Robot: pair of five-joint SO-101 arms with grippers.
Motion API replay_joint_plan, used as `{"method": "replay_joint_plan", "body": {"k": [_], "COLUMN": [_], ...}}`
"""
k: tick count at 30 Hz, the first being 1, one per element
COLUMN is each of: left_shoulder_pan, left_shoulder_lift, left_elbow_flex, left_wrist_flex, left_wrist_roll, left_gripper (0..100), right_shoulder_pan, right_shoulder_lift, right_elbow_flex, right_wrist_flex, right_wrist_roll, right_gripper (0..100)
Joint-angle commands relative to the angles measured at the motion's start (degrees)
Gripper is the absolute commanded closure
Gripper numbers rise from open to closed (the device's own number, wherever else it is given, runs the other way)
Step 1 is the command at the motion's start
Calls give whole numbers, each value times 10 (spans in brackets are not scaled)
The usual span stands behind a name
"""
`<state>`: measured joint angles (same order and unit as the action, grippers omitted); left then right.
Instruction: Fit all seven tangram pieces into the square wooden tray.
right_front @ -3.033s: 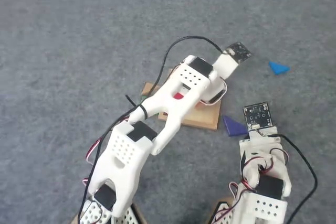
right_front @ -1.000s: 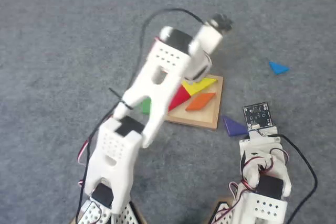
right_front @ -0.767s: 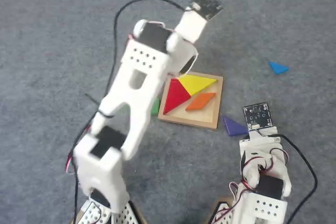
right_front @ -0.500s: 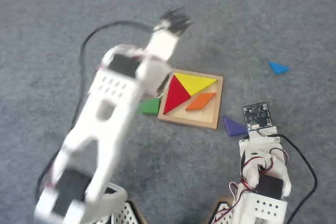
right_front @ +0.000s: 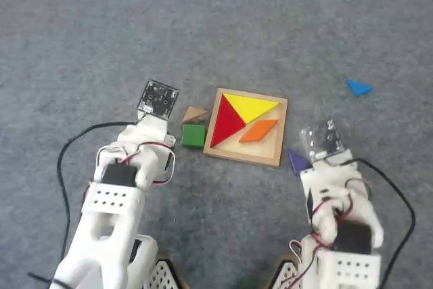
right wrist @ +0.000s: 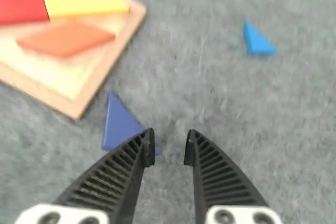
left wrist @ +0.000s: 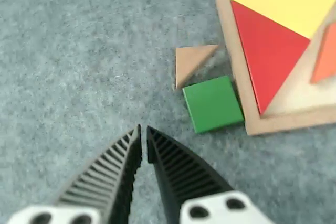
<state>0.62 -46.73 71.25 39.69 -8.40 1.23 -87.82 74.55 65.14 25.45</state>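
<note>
On the grey carpet between the two arms, the square wooden tray [right_front: 244, 156] is found lying flat and slightly skewed. Three pieces are seated in it. The red triangle [right_front: 226, 121] is laid with its long side against the tray's left wall, and the yellow triangle [right_front: 249, 106] with its long side against the far wall. Both apexes are turned to the centre, so the corner between those walls is filled first, it is judged. The orange parallelogram [right_front: 258, 130] is set apart from them, its long axis running obliquely from near left to far right. Bare wood is left around it for the four loose pieces.

The green square [left wrist: 212, 103] is seen just beside the left wall, seemingly touching it. The tan triangle [left wrist: 190, 61] lies just beyond it, one tip turned toward the tray. The left gripper [left wrist: 143, 132] is held over carpet short of both, jaws drawn almost together, nothing between them; it is judged parked.

The dark blue triangle [right wrist: 118, 121] lies just off the tray's near right corner, a sharp corner aimed at the rim. The right gripper [right wrist: 169, 142] hangs just beside it, jaws parted narrowly and empty, likely moving past that piece. The light blue triangle [right wrist: 257, 43] is left well apart on the far right
</note>
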Motion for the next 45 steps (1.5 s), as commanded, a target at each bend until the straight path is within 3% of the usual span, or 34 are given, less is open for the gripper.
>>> {"method": "replay_joint_plan", "body": {"k": [1,6,11,18,33,45], "left_shoulder_pan": [-17,-23,3,5,5,5], "left_shoulder_lift": [-22,-19,-22,-22,-22,-22], "left_elbow_flex": [43,143,202,204,202,202], "left_wrist_flex": [-111,-270,-377,-378,-377,-377], "left_wrist_roll": [2,2,-15,-40,-40,-41], "left_gripper": [986,986,986,986,986,986], "right_shoulder_pan": [-90,-219,-291,-299,-233,-223], "right_shoulder_lift": [268,550,752,890,1034,965], "right_elbow_flex": [-180,-366,-484,-502,-627,-637], "right_wrist_flex": [0,-1,-3,-91,-93,-80], "right_wrist_roll": [-56,-127,-165,-162,-160,-164], "right_gripper": [883,881,879,879,879,880]}}
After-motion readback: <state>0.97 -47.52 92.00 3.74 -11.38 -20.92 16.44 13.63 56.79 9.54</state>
